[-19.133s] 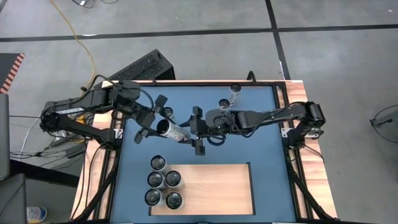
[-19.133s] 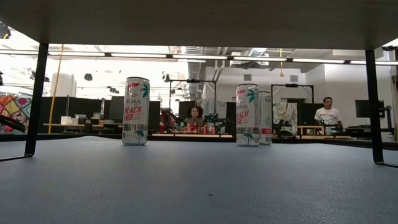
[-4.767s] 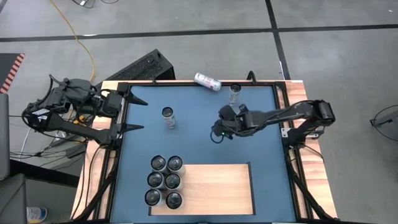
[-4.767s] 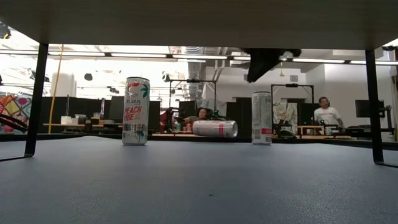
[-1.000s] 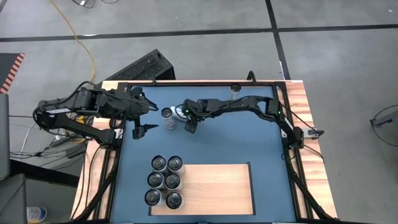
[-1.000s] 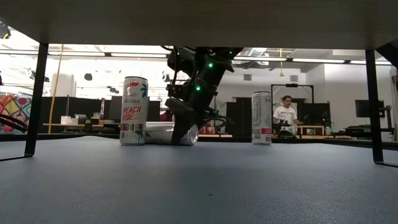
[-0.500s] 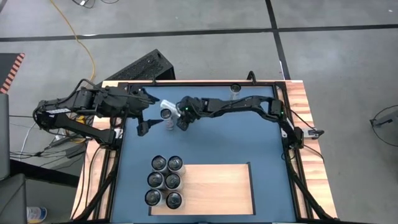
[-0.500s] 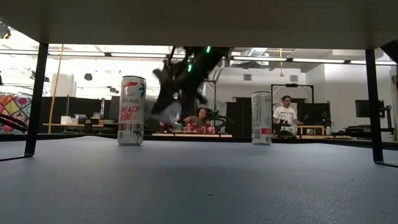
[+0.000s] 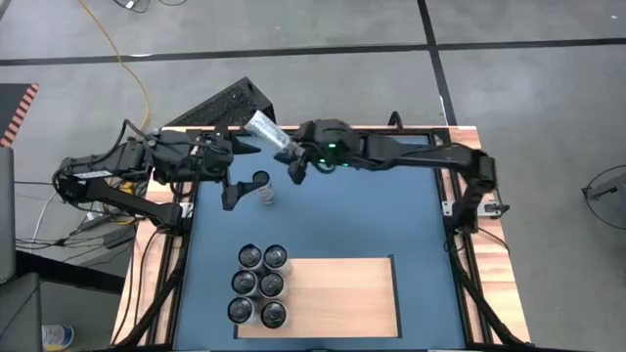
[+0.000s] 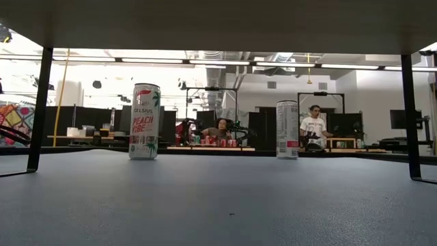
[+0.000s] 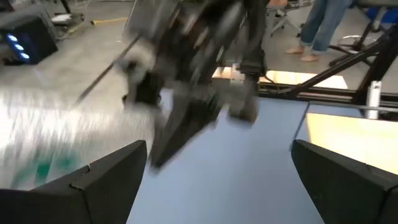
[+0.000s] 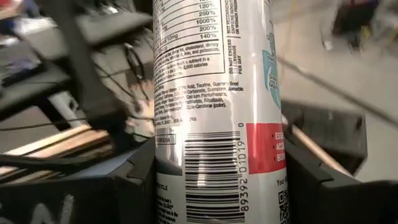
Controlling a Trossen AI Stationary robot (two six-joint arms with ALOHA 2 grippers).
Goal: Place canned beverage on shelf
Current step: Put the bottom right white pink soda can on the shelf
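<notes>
My left claw (image 9: 228, 172) hovers near the far left corner of the blue worktop (image 9: 391, 215), its fingers (image 11: 93, 180) spread wide with nothing between them. Just beside it, an upright can (image 9: 261, 184) stands alone on the blue surface; in the low view it is the peach-labelled can (image 10: 145, 121) on the left, with a second upright can (image 10: 287, 130) well apart to its right, near the far edge.

Moving right, my right claw (image 9: 293, 158) is clamped on a canned beverage (image 9: 266, 129), held tilted and raised above the worktop's far edge, its free end pointing outward past the rim. In the right wrist view the can's barcode and small print (image 12: 214, 124) fill the space between my two dark fingers (image 12: 134, 186), which press against both its sides.

Nearer the front, six cans (image 9: 258, 284) stand clustered upright at the left end of the shelf (image 9: 342, 298), a pale wood panel lying flat on the blue surface. The rest of that panel is bare wood.
</notes>
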